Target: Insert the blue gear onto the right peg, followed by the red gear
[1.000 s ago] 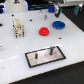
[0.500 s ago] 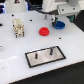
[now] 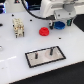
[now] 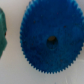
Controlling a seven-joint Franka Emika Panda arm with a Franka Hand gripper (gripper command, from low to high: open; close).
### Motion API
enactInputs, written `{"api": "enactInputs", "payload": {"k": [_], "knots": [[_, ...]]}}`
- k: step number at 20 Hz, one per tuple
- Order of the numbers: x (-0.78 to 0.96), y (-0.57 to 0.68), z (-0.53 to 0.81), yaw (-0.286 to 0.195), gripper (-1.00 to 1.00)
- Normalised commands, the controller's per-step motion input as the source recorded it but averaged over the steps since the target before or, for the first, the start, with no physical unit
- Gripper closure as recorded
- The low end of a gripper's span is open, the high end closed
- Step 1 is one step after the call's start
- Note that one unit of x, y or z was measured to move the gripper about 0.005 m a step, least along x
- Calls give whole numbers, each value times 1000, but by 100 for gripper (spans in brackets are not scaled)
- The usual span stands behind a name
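1. the blue gear (image 3: 59, 24) lies flat on the white table (image 3: 15, 55), beyond the grey black-rimmed plate (image 3: 45, 56) and toward the exterior view's right of it, well apart from it.
2. the gripper (image 3: 59, 20) hangs right over the blue gear; the fingers show on either side of it, so the jaws are spread, but i cannot tell whether they touch the gear.
3. in the wrist view the blue gear (image 4: 51, 39) fills most of the picture, toothed rim sharp, small dark centre hole near the middle. one finger shows there. judging by this, the camera looks straight down so the grasp can be centred on the disc.
4. the red gear (image 3: 44, 31) rests on the table beyond the plate too, just beside the blue gear, on the exterior view's left of it. it waits its turn, since the blue 1 goes on first.
5. 2 thin dark pegs stand upright on the plate; the right peg (image 3: 50, 51) is bare, nothing threaded on it.
6. a small beige block-like object (image 3: 18, 26) sits beyond the plate toward the exterior view's left, clear of the work.
7. a green shape (image 4: 2, 31) shows at the wrist view's edge, near the blue gear; it is one of the gripper's fingers.
8. my judgement: the step in hand is the pickup of the blue gear, and neither insertion is done yet.
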Motion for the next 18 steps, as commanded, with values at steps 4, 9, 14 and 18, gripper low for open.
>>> {"api": "enactInputs", "payload": {"k": [4,9,14,18], "knots": [[-58,8,20,0,100],[-141,13,-35,0,100],[-71,6,1,0,100],[107,-32,342,0,100]]}}
